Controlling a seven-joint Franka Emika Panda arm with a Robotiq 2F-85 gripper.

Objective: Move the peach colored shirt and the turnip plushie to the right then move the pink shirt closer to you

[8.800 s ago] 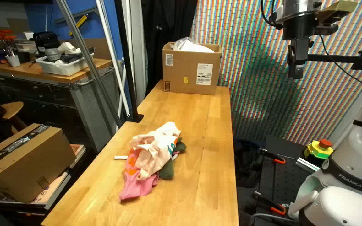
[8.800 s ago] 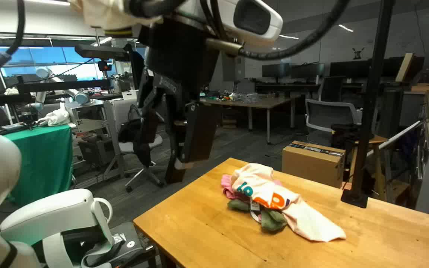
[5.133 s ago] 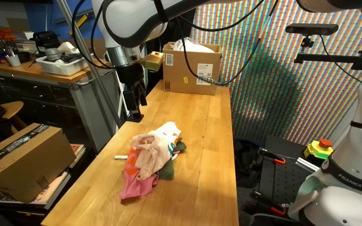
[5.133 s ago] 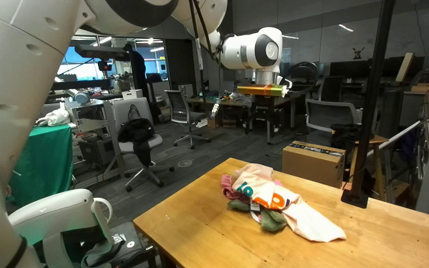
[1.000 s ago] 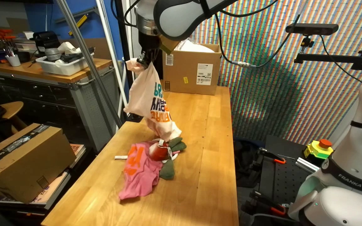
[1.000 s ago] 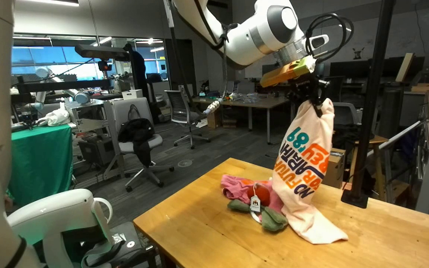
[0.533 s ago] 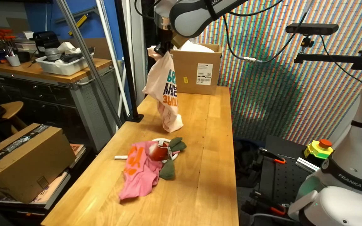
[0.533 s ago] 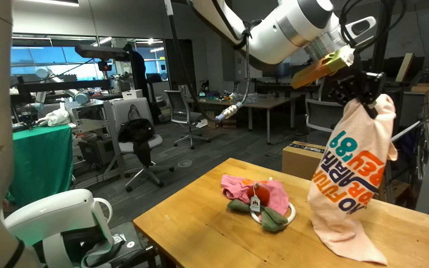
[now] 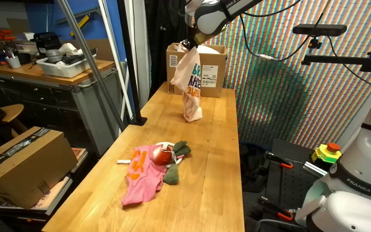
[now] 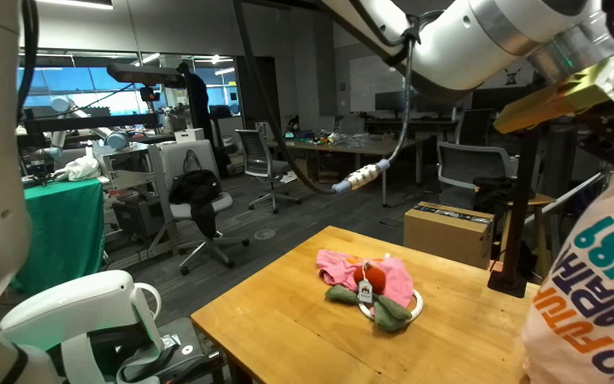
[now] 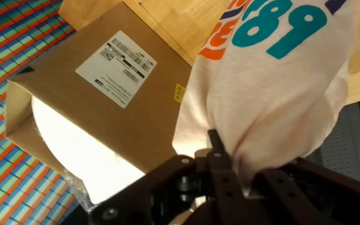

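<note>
The peach colored shirt hangs from my gripper, its upper end bunched between the jaws, which are shut on it. In the wrist view, its cloth hangs beyond the gripper, and the fingers are in plain sight. I cannot tell whether its lower end touches the table. The pink shirt lies crumpled near the middle of the table. On its edge rests the turnip plushie, red and white with green leaves and a tag. In an exterior view, the plushie sits against the pink cloth.
An open cardboard box with white contents stands at the table's far end, just behind the hanging shirt. A black post rises from the table's edge. Beneath the plushie a white ring pokes out. A small white stick lies beside the pink shirt.
The gripper came down to the pile, gripped the peach shirt and lifted it off the plushie and pink shirt. Over the last second it has carried it toward the cardboard box.
</note>
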